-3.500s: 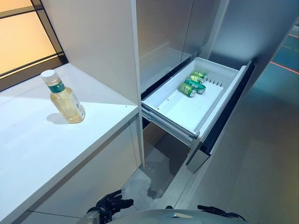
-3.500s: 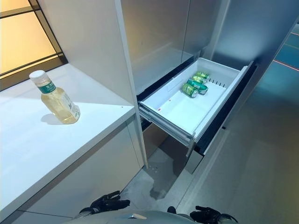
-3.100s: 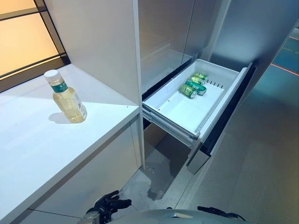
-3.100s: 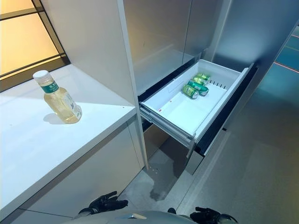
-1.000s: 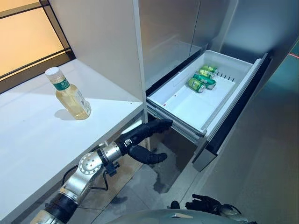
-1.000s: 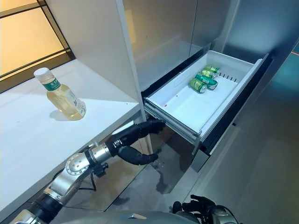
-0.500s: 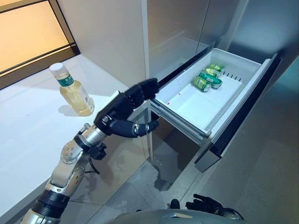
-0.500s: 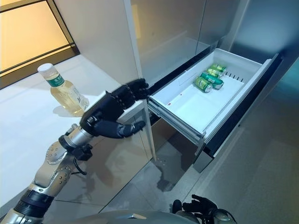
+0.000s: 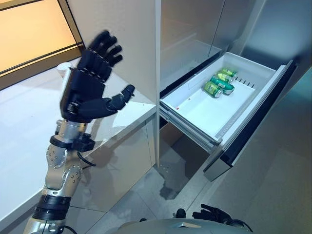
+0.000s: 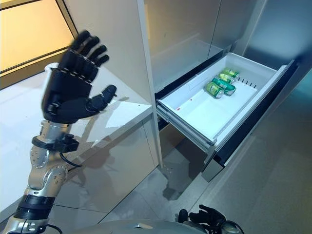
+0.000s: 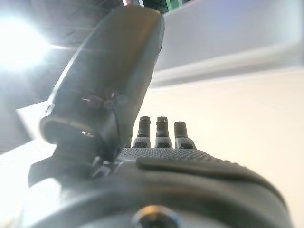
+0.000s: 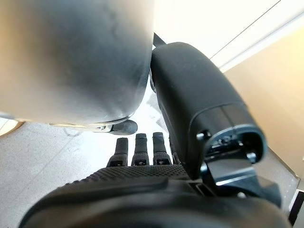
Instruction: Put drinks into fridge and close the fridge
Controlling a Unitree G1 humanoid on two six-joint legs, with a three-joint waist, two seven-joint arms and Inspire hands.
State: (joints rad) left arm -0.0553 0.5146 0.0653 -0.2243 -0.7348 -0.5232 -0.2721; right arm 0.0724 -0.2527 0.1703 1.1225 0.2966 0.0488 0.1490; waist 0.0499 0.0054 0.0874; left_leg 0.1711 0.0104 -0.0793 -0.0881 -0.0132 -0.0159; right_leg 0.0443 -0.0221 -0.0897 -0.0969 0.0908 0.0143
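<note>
Green cans lie at the far end of the white fridge drawer, which stands pulled out. My left hand is raised above the white counter, open with fingers spread and holding nothing; its straight fingers show in the left wrist view. It covers the bottle on the counter, and just the bottle's white cap peeks out beside the hand. My right hand hangs low and empty near the floor, its fingers straight in the right wrist view.
The tall grey fridge front rises behind the drawer. A white upright panel separates counter and fridge. The open drawer's dark front juts over the grey floor. A lit window is behind the counter.
My left arm has swung up from beside the drawer's near corner to above the counter, and the open hand now covers the bottle. The camera has shifted slightly.
</note>
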